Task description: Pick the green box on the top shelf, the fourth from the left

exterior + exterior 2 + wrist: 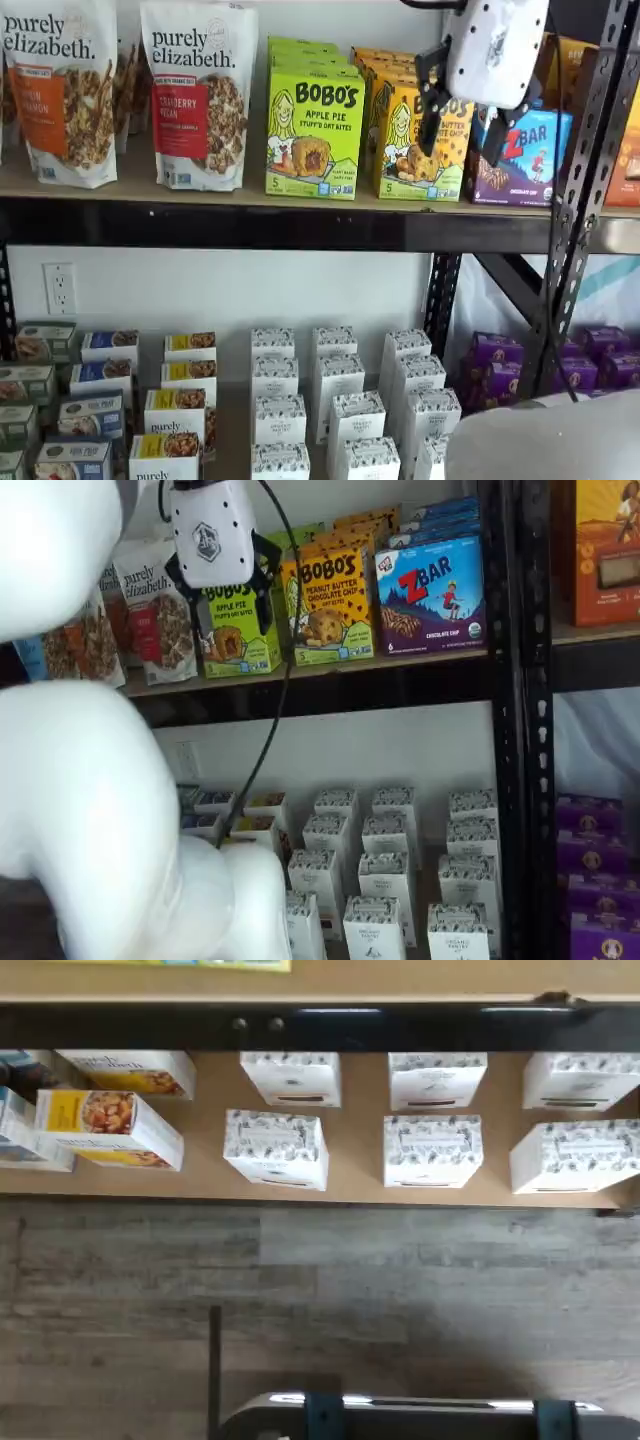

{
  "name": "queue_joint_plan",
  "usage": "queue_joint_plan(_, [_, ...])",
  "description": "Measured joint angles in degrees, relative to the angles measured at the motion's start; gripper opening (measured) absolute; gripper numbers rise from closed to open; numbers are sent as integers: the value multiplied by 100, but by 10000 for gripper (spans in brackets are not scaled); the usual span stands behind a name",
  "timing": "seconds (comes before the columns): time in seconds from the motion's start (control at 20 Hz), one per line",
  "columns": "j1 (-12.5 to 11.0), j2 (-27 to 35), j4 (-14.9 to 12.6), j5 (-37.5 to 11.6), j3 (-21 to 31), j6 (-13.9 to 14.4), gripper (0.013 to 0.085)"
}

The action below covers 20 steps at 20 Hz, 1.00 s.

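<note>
The green box point(314, 130) stands upright on the top shelf point(250, 226), between a Purely Elizabeth cranberry bag and the yellow-orange Bobo's box. It also shows in a shelf view point(238, 638). My gripper point(463, 132) hangs out in front of the shelf at box height, open and empty, with a plain gap between its black fingers point(431, 112). In a shelf view it point(230, 610) lines up with the green box; in a shelf view it stands before the yellow-orange and ZBar boxes. It touches no box. The wrist view does not show the fingers.
A yellow-orange Bobo's box point(420, 140) and a ZBar box point(520, 155) stand right of the green box. Granola bags point(200, 95) stand to its left. Rows of white cartons point(275, 1148) fill the lower shelf. A black rack upright point(575, 200) rises at the right.
</note>
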Motion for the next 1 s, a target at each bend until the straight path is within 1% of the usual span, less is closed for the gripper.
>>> queue_joint_plan(0.35, [595,248,-130,-404,-108,531,850])
queue_joint_plan(0.6, [1042,554,-380,-465,-335,930,850])
queue_joint_plan(0.8, [1159,796,-347,-542,-520,1057,850])
queue_joint_plan(0.85, [1210,876,-381,-536,-586,1102,850])
queue_joint_plan(1.0, [1422,1113,-629,-441,-787,1274,850])
